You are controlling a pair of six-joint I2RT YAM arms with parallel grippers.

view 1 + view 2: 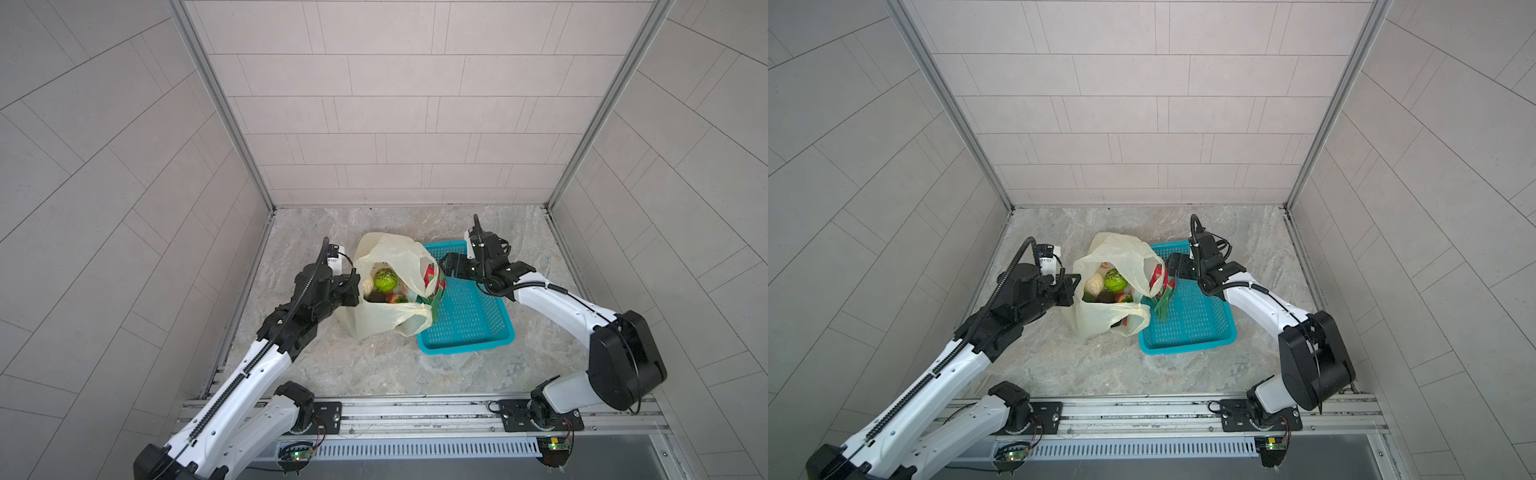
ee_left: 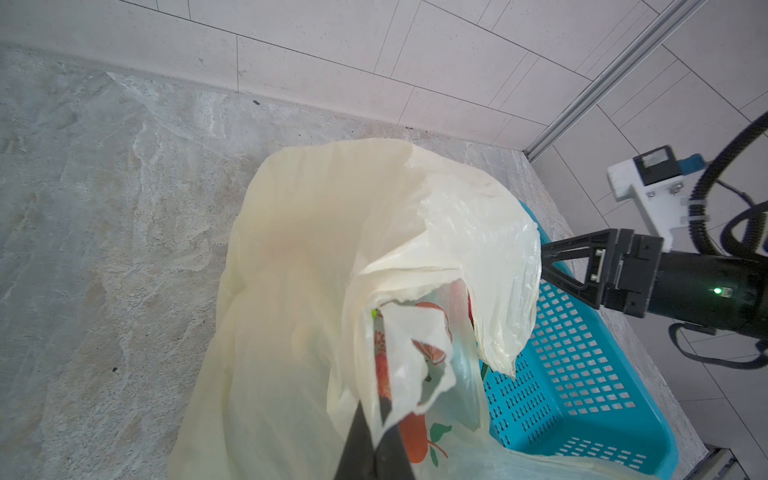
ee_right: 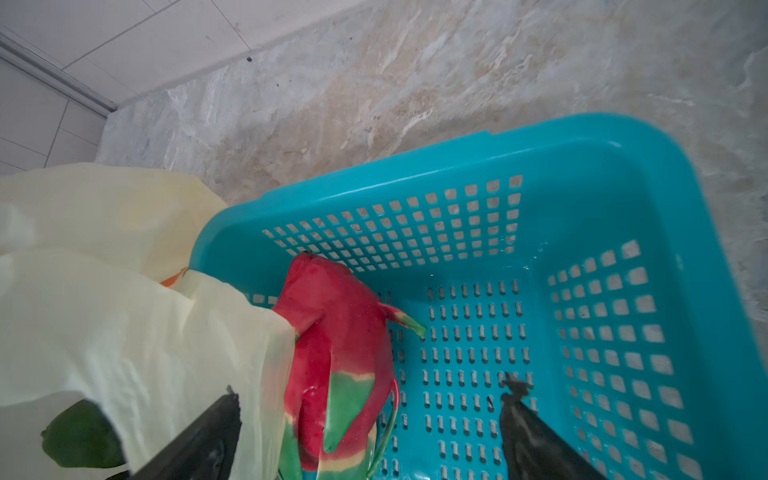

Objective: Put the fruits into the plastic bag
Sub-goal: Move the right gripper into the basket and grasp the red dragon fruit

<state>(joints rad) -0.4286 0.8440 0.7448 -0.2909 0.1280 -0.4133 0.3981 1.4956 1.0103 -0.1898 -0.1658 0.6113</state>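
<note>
I have the dragon fruit [image 3: 336, 365] sitting between my right gripper's [image 3: 370, 419] spread jaws in the right wrist view, low and centre in the frame, so that claw is wide open with nothing clamped. The fruit's long axis runs from its red end near the middle of that frame down to its green-tipped end at the bottom edge, roughly in line with the fingers, so I judge a close here would pinch it across its narrower width. It lies in the teal basket [image 3: 582, 166], against the wall next to the plastic bag [image 1: 386, 253], and one bag flap drapes over its left flank in that view. One finger looks to sit on or over that film, so I risk catching plastic with the fruit.

In both top views the dragon fruit shows as a red-and-green patch just right of the bag mouth, and the right gripper [image 1: 444, 268] is the nearer one, reaching in from the right with its forearm low over the basket.

My left gripper [image 2: 376, 424] is clamped shut on the bag's rim, at the bottom of the left wrist view, holding the mouth open. Inside I see the bright green ball [image 1: 385, 279] among other fruits; the basket holds nothing else that I can see.
</note>
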